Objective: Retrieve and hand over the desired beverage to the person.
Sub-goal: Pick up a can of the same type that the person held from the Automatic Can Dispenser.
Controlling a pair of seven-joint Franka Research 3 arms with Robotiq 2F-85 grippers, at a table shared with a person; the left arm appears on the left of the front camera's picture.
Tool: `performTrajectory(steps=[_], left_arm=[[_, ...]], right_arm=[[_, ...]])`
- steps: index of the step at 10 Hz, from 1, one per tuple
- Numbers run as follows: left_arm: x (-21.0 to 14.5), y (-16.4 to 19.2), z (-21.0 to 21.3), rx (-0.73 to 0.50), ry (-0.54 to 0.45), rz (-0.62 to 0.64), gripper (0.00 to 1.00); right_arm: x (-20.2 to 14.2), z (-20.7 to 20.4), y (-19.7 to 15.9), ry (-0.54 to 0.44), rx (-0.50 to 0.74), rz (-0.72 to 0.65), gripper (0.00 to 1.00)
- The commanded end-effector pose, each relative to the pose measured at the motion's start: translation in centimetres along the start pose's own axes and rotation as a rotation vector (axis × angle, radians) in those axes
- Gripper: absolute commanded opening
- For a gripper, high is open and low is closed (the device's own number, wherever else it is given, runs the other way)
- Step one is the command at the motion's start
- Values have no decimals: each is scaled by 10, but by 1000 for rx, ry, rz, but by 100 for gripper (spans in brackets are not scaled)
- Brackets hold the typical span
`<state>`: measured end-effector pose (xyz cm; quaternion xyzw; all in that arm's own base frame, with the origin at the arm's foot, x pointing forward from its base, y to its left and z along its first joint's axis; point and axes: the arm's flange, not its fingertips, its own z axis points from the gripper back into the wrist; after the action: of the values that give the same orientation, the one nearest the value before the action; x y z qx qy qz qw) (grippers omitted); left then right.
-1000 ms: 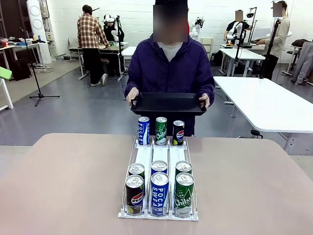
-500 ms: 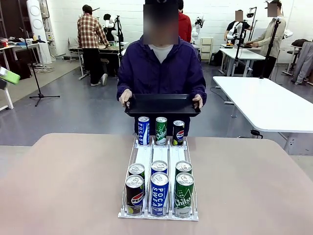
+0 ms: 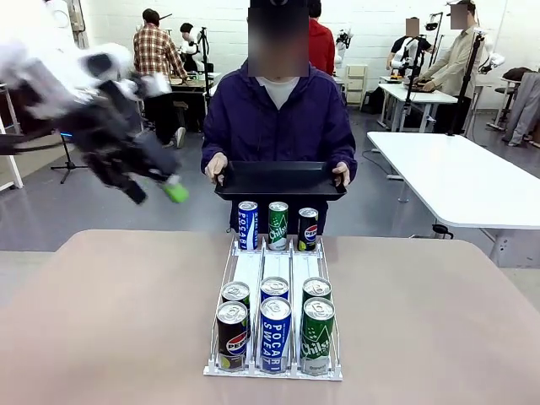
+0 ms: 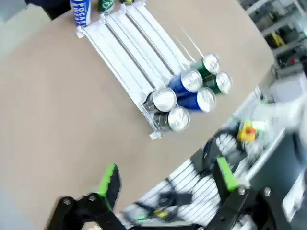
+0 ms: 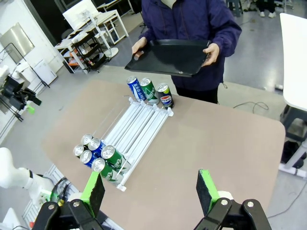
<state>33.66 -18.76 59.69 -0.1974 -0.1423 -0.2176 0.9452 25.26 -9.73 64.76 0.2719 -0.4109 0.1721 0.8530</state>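
Observation:
A white wire rack lies in the middle of the tan table and holds the beverage cans. Three cans stand at its far end: a blue Pocari can, a green can and a Pepsi can. Several more cans crowd its near end. The person stands at the far side holding a black tray with both hands. My left gripper is blurred, high over the table's far left, and open. My right gripper is open high above the table.
A white table stands beyond the right side. Other people work at benches in the background. The tan tabletop is bare on both sides of the rack. In the left wrist view the rack and near cans lie far below.
My left arm has swung into the front view from the left and is blurred. The person has shifted a little to the left with the tray. The cans have not moved.

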Motion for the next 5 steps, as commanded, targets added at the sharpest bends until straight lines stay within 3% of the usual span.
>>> performTrajectory(steps=[1,3,5], left_arm=[[24,-33,-29,230,55,227,100],[26,-65,-72,360,55,269,100],[26,-79,-90,385,65,273,100]], right_arm=[[-1,-1,0,-6,27,9,100],[-1,-1,0,-6,27,9,100],[-1,-1,0,-6,27,9,100]])
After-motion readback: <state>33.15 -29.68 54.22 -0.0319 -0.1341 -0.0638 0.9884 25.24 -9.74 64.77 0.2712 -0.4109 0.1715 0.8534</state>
